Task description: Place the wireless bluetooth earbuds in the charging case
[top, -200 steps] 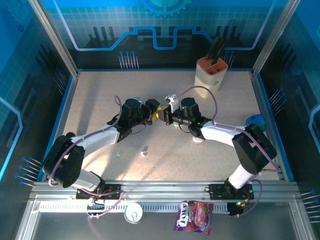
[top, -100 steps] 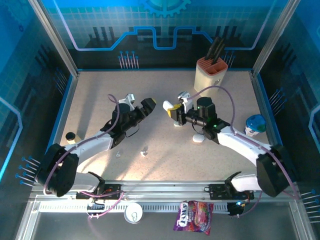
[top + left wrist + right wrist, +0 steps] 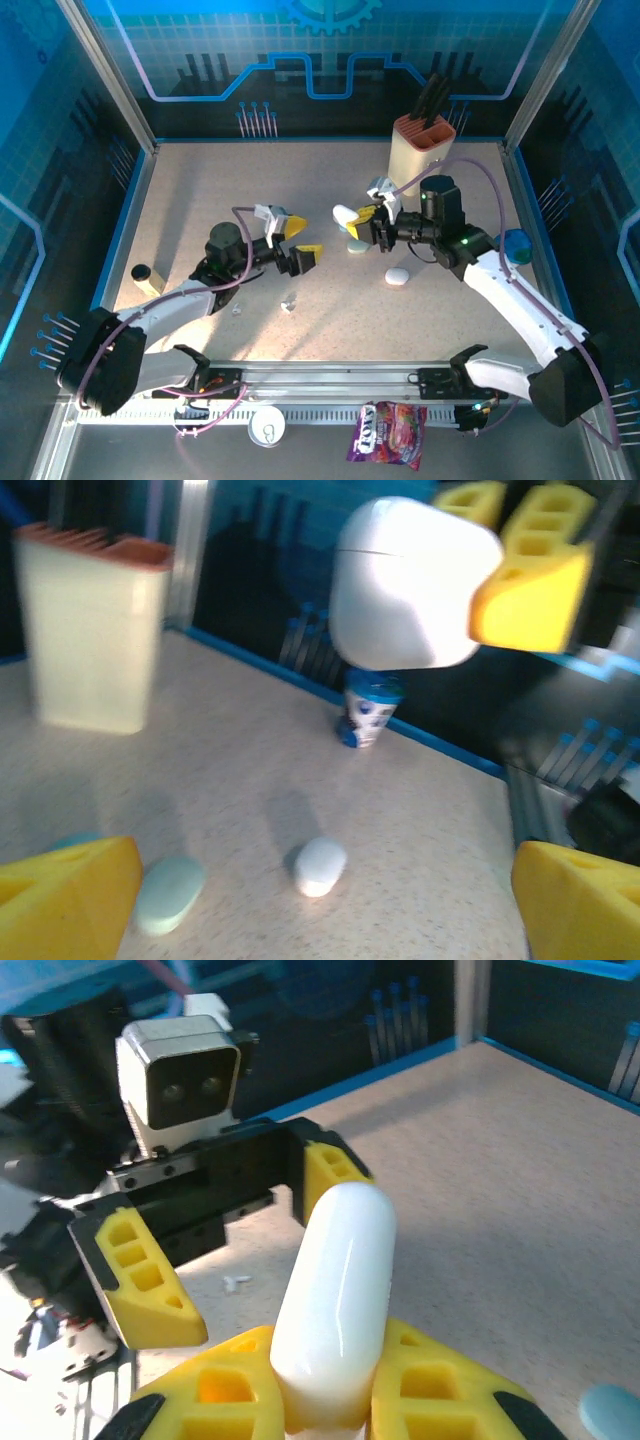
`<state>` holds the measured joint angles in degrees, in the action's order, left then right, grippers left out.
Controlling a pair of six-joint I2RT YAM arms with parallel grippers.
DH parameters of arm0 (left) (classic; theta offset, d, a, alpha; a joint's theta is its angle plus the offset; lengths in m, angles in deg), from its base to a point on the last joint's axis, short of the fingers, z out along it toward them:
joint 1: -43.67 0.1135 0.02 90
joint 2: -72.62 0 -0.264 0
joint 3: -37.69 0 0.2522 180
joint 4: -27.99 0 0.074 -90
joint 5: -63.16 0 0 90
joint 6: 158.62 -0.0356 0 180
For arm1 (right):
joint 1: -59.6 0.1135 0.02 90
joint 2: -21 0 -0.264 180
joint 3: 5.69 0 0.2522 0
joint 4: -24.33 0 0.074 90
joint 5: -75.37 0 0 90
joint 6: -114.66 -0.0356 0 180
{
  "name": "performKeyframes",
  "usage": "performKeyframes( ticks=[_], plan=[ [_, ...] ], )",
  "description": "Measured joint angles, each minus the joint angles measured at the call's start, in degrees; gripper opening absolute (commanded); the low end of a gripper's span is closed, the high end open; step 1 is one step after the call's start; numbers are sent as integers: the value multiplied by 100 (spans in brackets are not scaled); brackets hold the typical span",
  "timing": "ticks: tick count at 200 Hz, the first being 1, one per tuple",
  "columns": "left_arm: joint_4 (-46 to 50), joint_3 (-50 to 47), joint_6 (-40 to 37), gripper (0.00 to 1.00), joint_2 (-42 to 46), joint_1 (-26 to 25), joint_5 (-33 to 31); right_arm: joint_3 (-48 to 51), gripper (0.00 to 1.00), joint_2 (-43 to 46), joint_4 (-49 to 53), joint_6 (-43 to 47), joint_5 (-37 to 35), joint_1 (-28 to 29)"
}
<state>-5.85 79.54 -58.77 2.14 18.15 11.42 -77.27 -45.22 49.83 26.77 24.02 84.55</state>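
— Where is the charging case?
— A white oval case (image 3: 338, 1280) is clamped by one end in the right jaws, lifted off the worktop (image 3: 200, 190). It sits nearer than the knife block (image 3: 424, 142) and to its left.
— And the left jaws?
— Spread wide apart, holding nothing, facing the white oval case from close by.
— The earbuds?
— One earbud (image 3: 289, 300) lies on the worktop toward the front edge, below the left jaws. A second earbud (image 3: 236, 309) lies further left. Both are well apart from the white oval case.
— Anything else down there?
— A pale green case (image 3: 356, 245) lies beneath the right jaws, and a second white case (image 3: 397, 275) lies nearer the front. A blue-lidded jar (image 3: 513, 245) stands by the right wall.
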Motion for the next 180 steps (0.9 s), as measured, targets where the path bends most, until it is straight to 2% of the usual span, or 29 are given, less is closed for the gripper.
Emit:
performKeyframes(
  ticks=[33, 76, 114, 141, 180],
  plan=[
    [-431, 2, -142, 83, -74, -275, 828, -203, 0, -85, 442, 254, 822, 4],
    [-461, 173, -81, 69, -177, -525, 1414, -424, 0, -343, 903, 586, 1228, 114],
    [-540, 332, 94, 58, -323, -542, 1523, -509, 0, -485, 1241, 828, 1414, 197],
    [-599, 380, 221, 46, -420, -542, 1545, -529, 0, -496, 1353, 918, 1434, 238],
    [-743, 463, 389, 45, -507, -540, 1543, -529, 0, -496, 1416, 1019, 1436, 251]
  ],
)
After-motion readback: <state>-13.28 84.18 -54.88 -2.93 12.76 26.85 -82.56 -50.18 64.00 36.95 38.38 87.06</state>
